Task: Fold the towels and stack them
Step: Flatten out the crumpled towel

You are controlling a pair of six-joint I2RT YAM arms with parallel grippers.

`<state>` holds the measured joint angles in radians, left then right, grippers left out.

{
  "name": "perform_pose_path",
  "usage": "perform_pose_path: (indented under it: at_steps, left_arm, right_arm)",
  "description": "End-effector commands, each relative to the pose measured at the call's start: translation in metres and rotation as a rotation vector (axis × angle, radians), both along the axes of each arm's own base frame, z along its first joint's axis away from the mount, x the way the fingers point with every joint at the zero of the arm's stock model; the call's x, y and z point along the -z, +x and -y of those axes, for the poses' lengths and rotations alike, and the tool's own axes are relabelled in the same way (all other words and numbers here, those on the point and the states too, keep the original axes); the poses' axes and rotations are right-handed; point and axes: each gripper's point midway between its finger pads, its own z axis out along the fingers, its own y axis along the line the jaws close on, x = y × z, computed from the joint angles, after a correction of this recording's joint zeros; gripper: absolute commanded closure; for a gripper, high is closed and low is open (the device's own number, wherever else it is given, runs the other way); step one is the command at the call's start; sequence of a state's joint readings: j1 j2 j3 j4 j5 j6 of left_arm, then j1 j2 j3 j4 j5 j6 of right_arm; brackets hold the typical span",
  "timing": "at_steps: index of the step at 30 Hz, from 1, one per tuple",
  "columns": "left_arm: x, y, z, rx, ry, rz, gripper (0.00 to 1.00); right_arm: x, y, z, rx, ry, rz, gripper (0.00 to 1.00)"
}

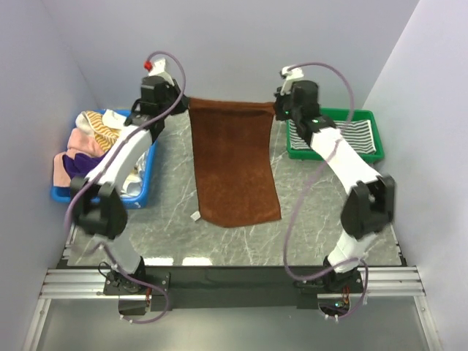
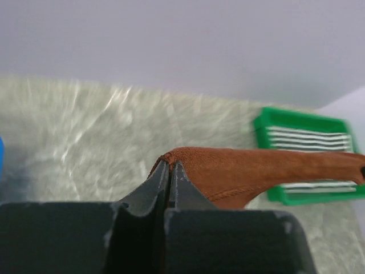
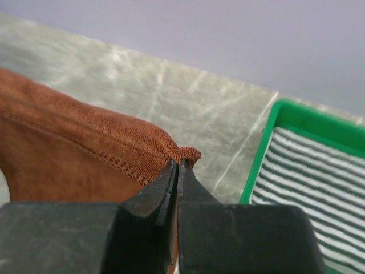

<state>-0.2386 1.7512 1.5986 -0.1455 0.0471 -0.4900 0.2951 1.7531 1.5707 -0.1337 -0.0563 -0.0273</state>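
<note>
One brown towel point(image 1: 235, 164), white corner tag point(image 1: 195, 216)

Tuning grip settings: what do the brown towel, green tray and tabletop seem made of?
Brown towel: soft matte cloth, perhaps microfibre; it drapes, with a stitched hem. Green tray: probably moulded plastic; smooth, even colour, thin rim. Tabletop: grey marble look with white veins, slightly glossy; real stone or printed laminate, cannot tell.

Left tool point(image 2: 171, 166) and right tool point(image 3: 178, 165) are pinched shut, extended far forward, well apart.
</note>
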Motion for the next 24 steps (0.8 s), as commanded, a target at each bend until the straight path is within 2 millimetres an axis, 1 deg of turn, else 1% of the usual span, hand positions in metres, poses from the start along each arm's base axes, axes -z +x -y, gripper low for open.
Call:
perform_pose_path:
  at_steps: [1,2,3,4,5,6,8,9,10,11,12,13,14,15,17,18,20,21,23,24]
  left_arm:
    - [-0.138,-0.065,0.006,0.042,0.041,0.363,1.0]
    - [-0.149,-0.078,0.009,0.059,0.046,0.4,1.0]
    - [-0.14,-0.089,0.013,0.058,0.062,0.396,1.0]
    - [-0.161,-0.114,0.008,0.061,0.048,0.449,1.0]
    - [-0.157,-0.126,0.013,0.077,0.048,0.47,0.99]
    - [-0.177,-0.15,0.007,0.074,0.033,0.528,1.0]
    - [-0.186,-0.175,0.007,0.092,0.036,0.571,1.0]
    - [-0.185,-0.185,0.006,0.104,0.042,0.583,1.0]
    - [-0.204,-0.209,0.0,0.112,0.024,0.641,0.99]
    - [-0.209,-0.223,0.004,0.153,0.019,0.665,0.99]
    - [-0.222,-0.245,-0.003,0.165,0.016,0.714,1.0]
    - [-0.229,-0.258,-0.004,0.182,0.009,0.741,1.0]
    - [-0.234,-0.269,-0.005,0.201,0.004,0.764,1.0]
    - [-0.245,-0.291,-0.007,0.239,-0.011,0.809,0.99]
    - [-0.256,-0.31,-0.012,0.262,-0.027,0.849,0.99]
    - [-0.264,-0.326,-0.014,0.288,-0.034,0.873,0.99]
    - [-0.272,-0.34,-0.015,0.319,-0.046,0.891,0.99]
    - [-0.281,-0.352,-0.017,0.337,-0.058,0.922,0.99]
    - [-0.29,-0.362,-0.02,0.347,-0.075,0.941,0.99]
    - [-0.288,-0.36,-0.018,0.352,-0.073,0.929,0.99]
  right_arm:
    - [-0.123,-0.055,0.003,-0.081,0.098,0.257,1.0]
    - [-0.13,-0.066,0.003,-0.1,0.101,0.272,1.0]
    - [-0.153,-0.088,0.003,-0.134,0.118,0.318,1.0]
    - [-0.15,-0.099,0.004,-0.151,0.119,0.313,1.0]
    - [-0.155,-0.11,0.004,-0.165,0.123,0.328,1.0]
    - [-0.163,-0.129,0.008,-0.181,0.131,0.355,1.0]
    - [-0.172,-0.153,0.006,-0.23,0.14,0.383,1.0]
    - [-0.186,-0.171,0.009,-0.245,0.147,0.421,1.0]
    - [-0.187,-0.184,0.006,-0.285,0.151,0.426,1.0]
    - [-0.191,-0.194,0.006,-0.306,0.153,0.435,1.0]
    - [-0.203,-0.213,0.009,-0.324,0.16,0.473,1.0]
    - [-0.208,-0.227,0.005,-0.37,0.165,0.491,1.0]
    - [-0.213,-0.237,0.005,-0.387,0.167,0.507,1.0]
    - [-0.225,-0.257,0.008,-0.406,0.173,0.548,1.0]
    - [-0.233,-0.276,0.008,-0.443,0.18,0.578,1.0]
    - [-0.246,-0.292,0.011,-0.452,0.187,0.621,1.0]
    - [-0.256,-0.308,0.011,-0.48,0.202,0.65,1.0]
    - [-0.266,-0.318,0.013,-0.485,0.207,0.682,1.0]
    - [-0.276,-0.329,0.015,-0.494,0.218,0.713,1.0]
    - [-0.283,-0.332,0.016,-0.492,0.219,0.732,1.0]
